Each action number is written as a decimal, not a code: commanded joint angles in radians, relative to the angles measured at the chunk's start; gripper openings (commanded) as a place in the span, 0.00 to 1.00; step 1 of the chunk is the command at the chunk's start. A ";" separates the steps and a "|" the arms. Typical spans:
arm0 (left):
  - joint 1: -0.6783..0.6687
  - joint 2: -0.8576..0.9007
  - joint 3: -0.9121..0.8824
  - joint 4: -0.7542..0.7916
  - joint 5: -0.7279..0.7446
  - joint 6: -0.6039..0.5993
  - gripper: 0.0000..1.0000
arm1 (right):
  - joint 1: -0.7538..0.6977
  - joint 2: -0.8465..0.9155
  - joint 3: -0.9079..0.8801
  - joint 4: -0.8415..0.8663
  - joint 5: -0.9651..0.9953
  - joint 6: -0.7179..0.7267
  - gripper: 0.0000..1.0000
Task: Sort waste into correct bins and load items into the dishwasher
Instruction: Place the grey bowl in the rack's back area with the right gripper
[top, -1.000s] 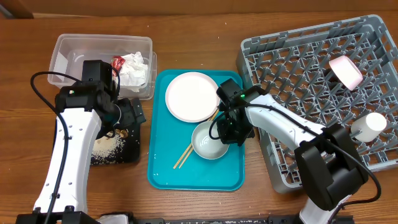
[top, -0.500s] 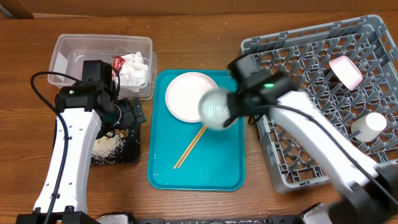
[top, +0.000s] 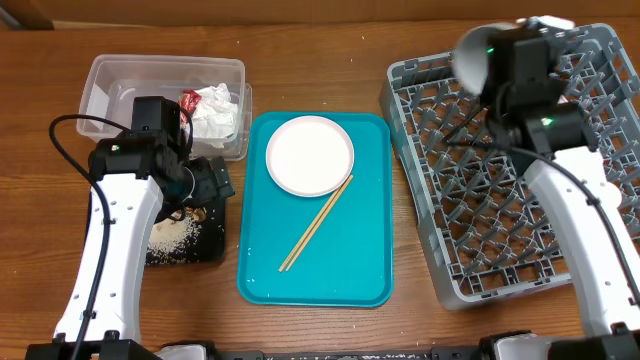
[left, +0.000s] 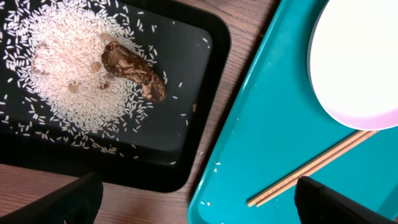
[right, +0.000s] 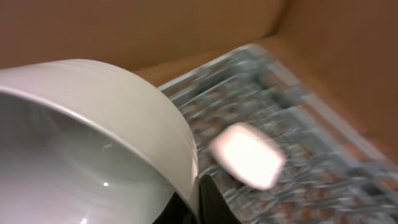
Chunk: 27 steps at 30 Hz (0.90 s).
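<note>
My right gripper (top: 492, 62) is shut on the rim of a grey bowl (top: 472, 55) and holds it high over the back left of the grey dishwasher rack (top: 470, 210). In the right wrist view the bowl (right: 93, 143) fills the left side, its rim pinched between my fingers (right: 196, 199). A white plate (top: 310, 155) and a pair of chopsticks (top: 315, 225) lie on the teal tray (top: 360, 270). My left gripper (top: 208, 185) is open and empty over the right side of the black tray (left: 193, 124).
A clear bin (top: 120, 80) with crumpled waste stands at the back left. The black tray (top: 190, 250) holds scattered rice (left: 68, 68) and a brown food scrap (left: 134, 68). A pink dish (right: 245, 155) lies blurred in the rack.
My right arm has lifted the grey bowl off the teal tray and carried it up and right to above the rack. The left arm has not moved.
</note>
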<state>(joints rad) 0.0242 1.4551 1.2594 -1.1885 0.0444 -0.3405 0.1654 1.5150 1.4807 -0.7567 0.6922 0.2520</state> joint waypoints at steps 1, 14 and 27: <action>0.002 -0.016 0.019 0.000 0.000 0.001 1.00 | -0.042 0.052 0.012 0.066 0.307 -0.005 0.04; 0.002 -0.016 0.019 0.000 0.000 0.001 1.00 | -0.116 0.414 0.012 0.181 0.513 -0.051 0.04; 0.002 -0.016 0.019 0.000 0.000 0.001 1.00 | -0.041 0.506 0.012 0.110 0.453 -0.042 0.04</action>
<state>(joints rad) 0.0242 1.4551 1.2594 -1.1889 0.0444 -0.3405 0.0925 1.9919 1.4845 -0.6106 1.1942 0.2089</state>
